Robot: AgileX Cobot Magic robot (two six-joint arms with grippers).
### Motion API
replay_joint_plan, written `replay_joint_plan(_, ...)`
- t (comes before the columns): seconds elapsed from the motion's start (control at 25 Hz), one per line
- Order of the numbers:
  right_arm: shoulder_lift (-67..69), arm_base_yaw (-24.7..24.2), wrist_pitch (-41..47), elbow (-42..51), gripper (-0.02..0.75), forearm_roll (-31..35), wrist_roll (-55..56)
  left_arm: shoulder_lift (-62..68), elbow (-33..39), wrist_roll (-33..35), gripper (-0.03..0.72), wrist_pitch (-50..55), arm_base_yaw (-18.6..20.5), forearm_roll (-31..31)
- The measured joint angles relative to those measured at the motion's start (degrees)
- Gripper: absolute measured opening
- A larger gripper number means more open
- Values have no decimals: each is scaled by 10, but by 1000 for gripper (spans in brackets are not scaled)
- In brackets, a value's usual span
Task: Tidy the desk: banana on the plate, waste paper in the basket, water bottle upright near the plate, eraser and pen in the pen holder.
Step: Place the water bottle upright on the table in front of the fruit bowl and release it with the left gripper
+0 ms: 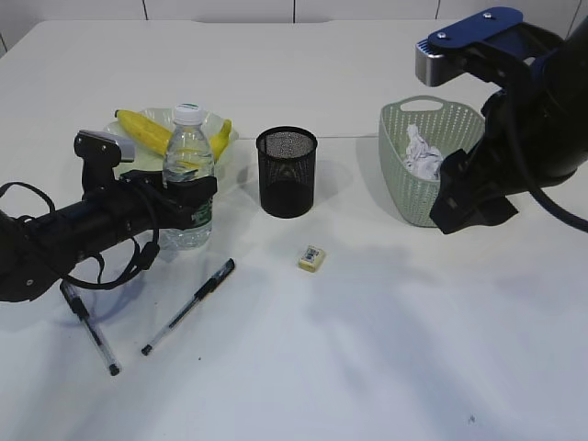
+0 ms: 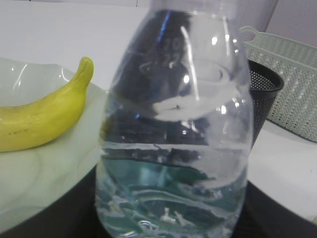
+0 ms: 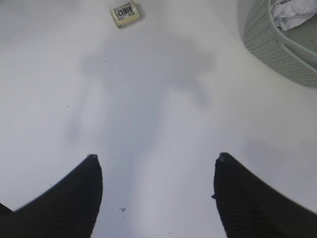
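White desk (image 1: 386, 349), water bottle (image 1: 188, 175) upright, cap upward.

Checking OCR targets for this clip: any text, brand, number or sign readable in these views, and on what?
No text here can be read.
Eraser: small printed label with dark marks, too blurred to read.
Water bottle: label mostly hidden behind the left claw, no print legible.
Two pens, pen holder, basket: no markings visible.
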Motion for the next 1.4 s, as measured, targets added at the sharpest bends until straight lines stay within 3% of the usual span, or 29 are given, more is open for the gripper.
replay_joint_plan(1.4,0,0,0,0,526,0,0,1,-1,1,546,-1,1,13)
